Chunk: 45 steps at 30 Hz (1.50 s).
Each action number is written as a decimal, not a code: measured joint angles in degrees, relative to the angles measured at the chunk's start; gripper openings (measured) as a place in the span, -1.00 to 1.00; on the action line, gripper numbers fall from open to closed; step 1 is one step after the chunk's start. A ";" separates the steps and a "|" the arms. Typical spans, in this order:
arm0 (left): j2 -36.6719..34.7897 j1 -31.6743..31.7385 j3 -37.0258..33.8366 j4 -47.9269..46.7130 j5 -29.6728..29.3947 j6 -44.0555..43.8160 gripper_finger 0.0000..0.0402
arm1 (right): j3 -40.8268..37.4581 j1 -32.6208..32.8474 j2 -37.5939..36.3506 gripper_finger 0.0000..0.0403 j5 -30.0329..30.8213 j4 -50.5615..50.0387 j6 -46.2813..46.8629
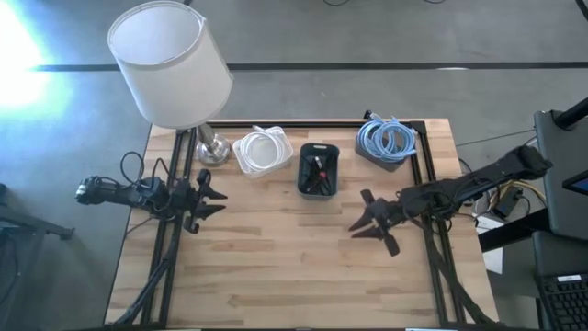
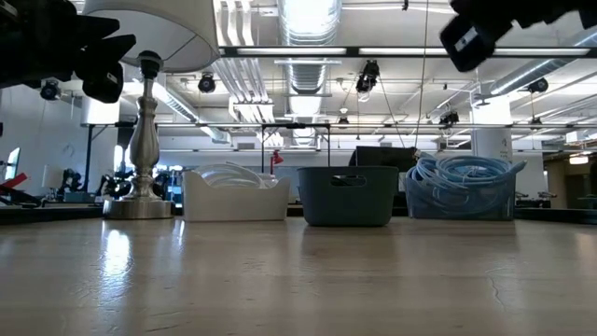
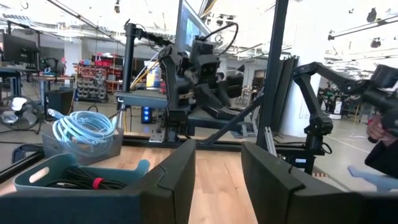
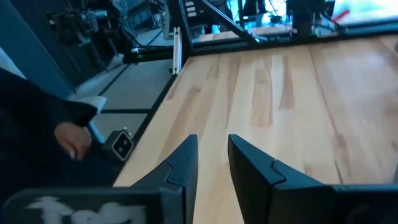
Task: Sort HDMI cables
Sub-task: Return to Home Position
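Observation:
Three bins stand in a row at the table's far side. A white bin holds white coiled cables. A dark teal bin holds black cables. A grey bin holds light-blue coils. My left gripper hovers open at the table's left edge, level, nothing between its fingers. My right gripper hovers open over the table's right part, clear of the wood, empty.
A lamp with a white shade and metal base stands at the far left corner. The bare wooden tabletop spreads across the near half. A person's hand shows beyond the table edge in the right wrist view.

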 joint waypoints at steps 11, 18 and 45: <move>0.00 0.00 -0.05 -0.09 0.04 0.00 -0.34 | -15.93 0.00 -21.40 -0.57 3.47 3.52 3.32; 0.02 0.00 -0.07 -0.11 0.07 0.00 -0.34 | -23.79 0.00 -34.21 -0.64 3.54 3.39 3.34; 0.31 0.00 -0.09 -0.50 0.03 0.00 -0.34 | -28.39 0.00 -54.06 -0.55 7.51 -10.35 -3.70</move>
